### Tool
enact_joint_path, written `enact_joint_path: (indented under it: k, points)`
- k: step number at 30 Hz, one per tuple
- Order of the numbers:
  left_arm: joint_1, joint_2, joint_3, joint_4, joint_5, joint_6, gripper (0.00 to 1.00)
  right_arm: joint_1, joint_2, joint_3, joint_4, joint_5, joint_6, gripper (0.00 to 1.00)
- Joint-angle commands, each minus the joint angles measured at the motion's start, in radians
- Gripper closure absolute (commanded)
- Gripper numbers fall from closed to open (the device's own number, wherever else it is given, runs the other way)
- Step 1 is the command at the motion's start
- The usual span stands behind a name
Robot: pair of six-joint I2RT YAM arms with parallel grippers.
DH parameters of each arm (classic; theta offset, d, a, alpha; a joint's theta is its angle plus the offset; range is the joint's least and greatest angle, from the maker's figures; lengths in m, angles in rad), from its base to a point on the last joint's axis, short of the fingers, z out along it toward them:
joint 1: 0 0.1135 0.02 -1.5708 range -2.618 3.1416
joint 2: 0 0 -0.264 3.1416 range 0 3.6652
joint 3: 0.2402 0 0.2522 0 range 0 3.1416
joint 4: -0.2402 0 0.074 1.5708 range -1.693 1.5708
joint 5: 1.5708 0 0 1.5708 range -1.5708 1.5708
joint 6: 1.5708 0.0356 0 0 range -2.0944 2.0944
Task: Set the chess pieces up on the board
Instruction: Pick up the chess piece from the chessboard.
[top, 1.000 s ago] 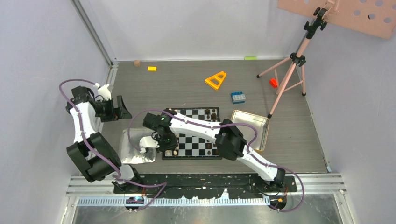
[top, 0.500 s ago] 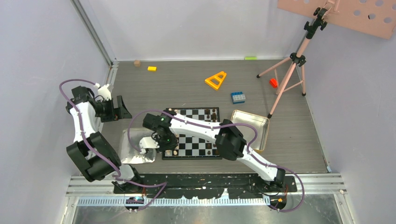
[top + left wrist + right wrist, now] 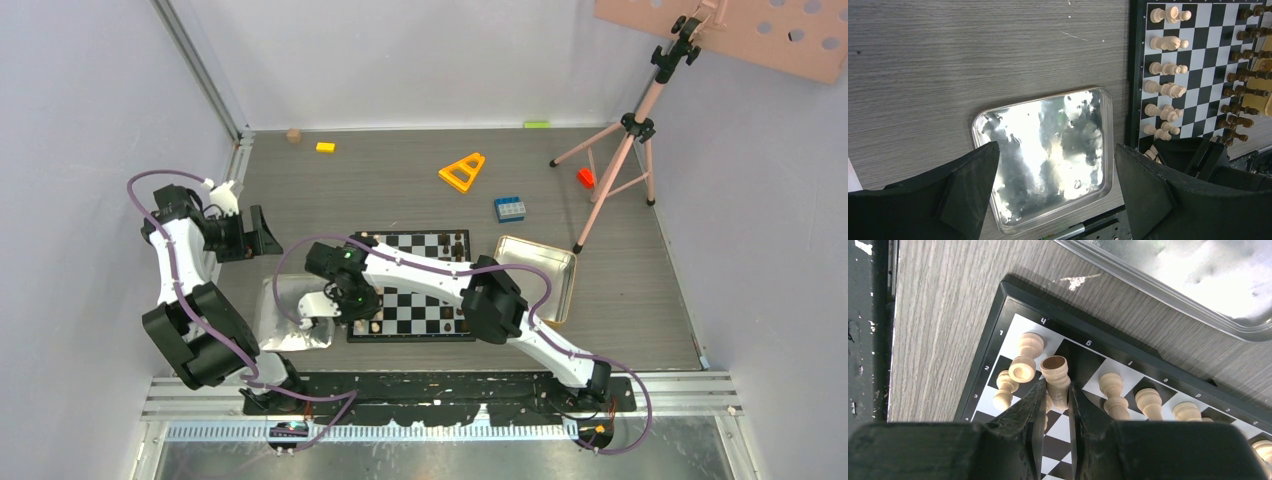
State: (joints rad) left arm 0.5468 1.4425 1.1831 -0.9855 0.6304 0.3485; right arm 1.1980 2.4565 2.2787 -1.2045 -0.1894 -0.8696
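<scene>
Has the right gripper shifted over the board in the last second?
No. In the top view the right gripper, shut on a tan chess piece, stays over the chessboard's near-left corner beside the silver tray.

The black border of the board carries digits 1 to 4 running toward seven o'clock and upside-down letters h, g, f, e, d toward four o'clock.
</scene>
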Motion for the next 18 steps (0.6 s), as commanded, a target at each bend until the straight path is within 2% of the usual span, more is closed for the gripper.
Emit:
enact_joint_path:
  k: [1, 18]
  points:
    - [0.011, -0.002, 0.035, -0.017, 0.030, 0.015, 0.12, 0.005, -0.026, 0.049, -0.005, 0.018, -0.010, 0.90]
    - [0.010, -0.003, 0.045, -0.025, 0.041, 0.009, 0.12, 0.003, -0.044, 0.087, -0.014, 0.028, 0.017, 0.92]
